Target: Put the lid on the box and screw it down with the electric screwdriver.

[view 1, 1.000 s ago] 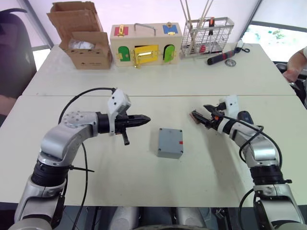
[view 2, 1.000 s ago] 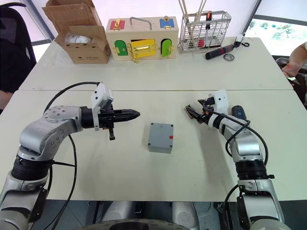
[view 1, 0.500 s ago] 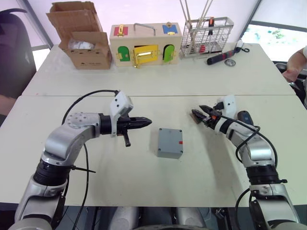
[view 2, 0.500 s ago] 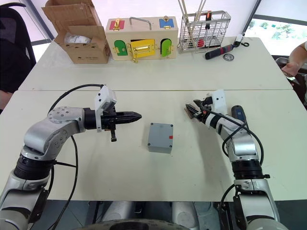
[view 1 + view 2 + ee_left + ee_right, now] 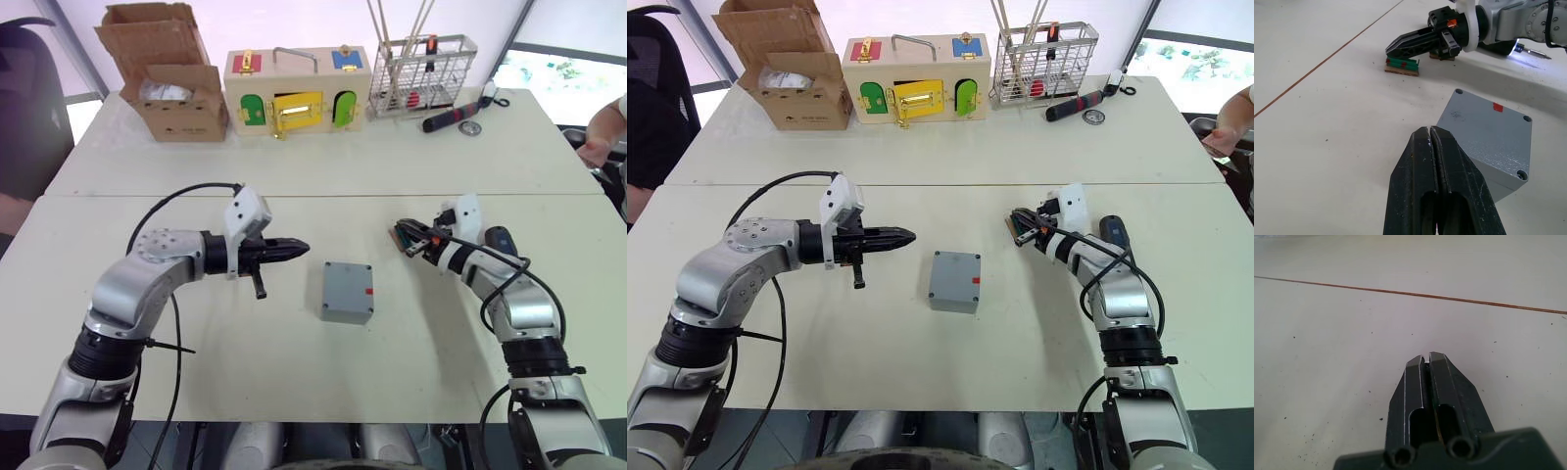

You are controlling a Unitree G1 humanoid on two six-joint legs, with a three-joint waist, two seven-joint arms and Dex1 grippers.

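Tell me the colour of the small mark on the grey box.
Red; the mark sits on the box and shows best in the left wrist view.

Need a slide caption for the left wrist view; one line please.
Shut left gripper points over the lidded grey box, with the shut right gripper beyond, above a small green-and-brown block.

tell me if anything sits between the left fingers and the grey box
Nothing visible does. The left gripper hovers shut beside the box, with bare table between them. The lid is already on the box.
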